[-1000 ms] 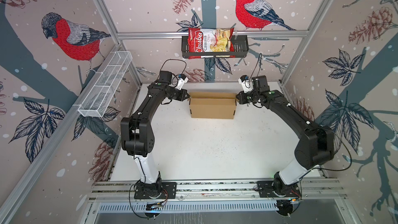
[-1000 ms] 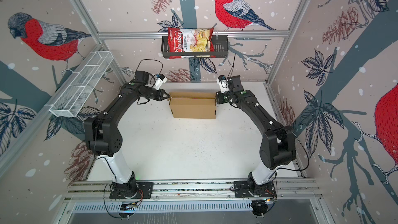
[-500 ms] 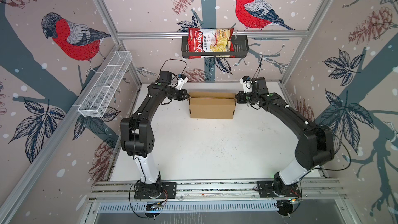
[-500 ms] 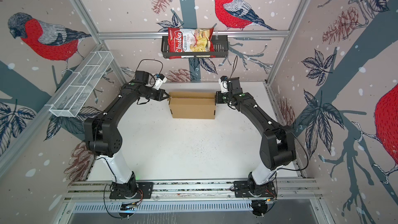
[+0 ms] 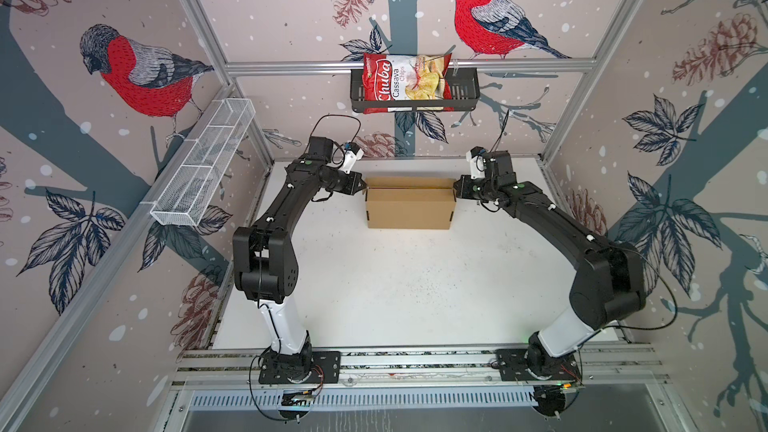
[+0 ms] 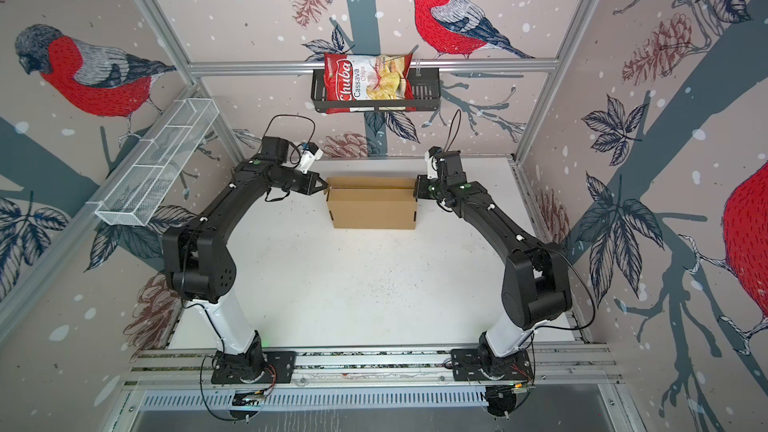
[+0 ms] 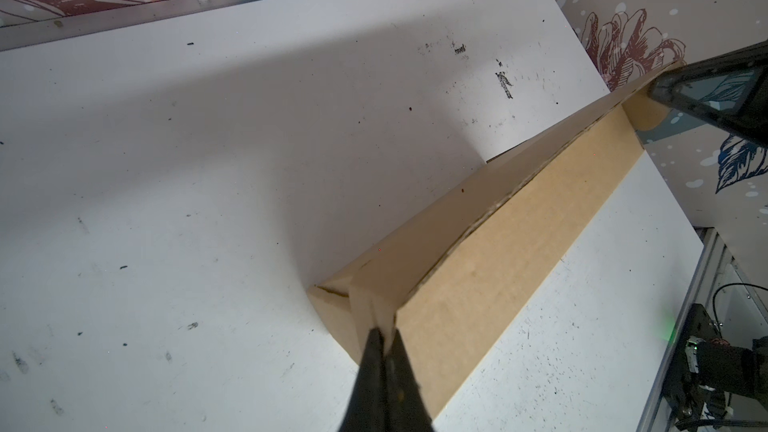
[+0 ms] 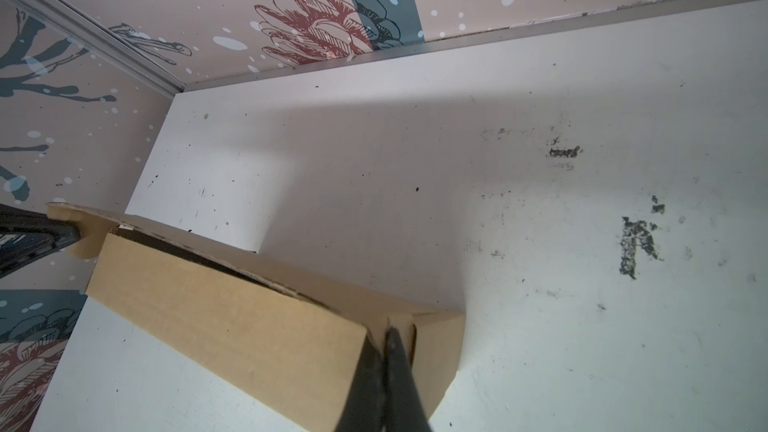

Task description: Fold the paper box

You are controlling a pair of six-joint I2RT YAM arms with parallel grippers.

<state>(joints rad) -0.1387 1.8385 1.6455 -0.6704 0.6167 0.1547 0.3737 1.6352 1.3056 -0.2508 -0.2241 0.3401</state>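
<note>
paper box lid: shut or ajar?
Ajar. The paper box shows a dark gap under its lid edge; left gripper and right gripper pinch the lid's end tabs.

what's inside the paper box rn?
Can't tell. The paper box is folded nearly closed; only a thin dark slit shows along the top seam. Cardboard covers the rest of the interior. The left gripper and right gripper pinch its end flaps.

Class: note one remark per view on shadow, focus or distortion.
Both top views: the wide-angle lens splays the frame posts outward; left wrist view: the paper box throws a broad soft shadow on the table; right wrist view: the right gripper, near the lens, looks dark and soft.
</note>
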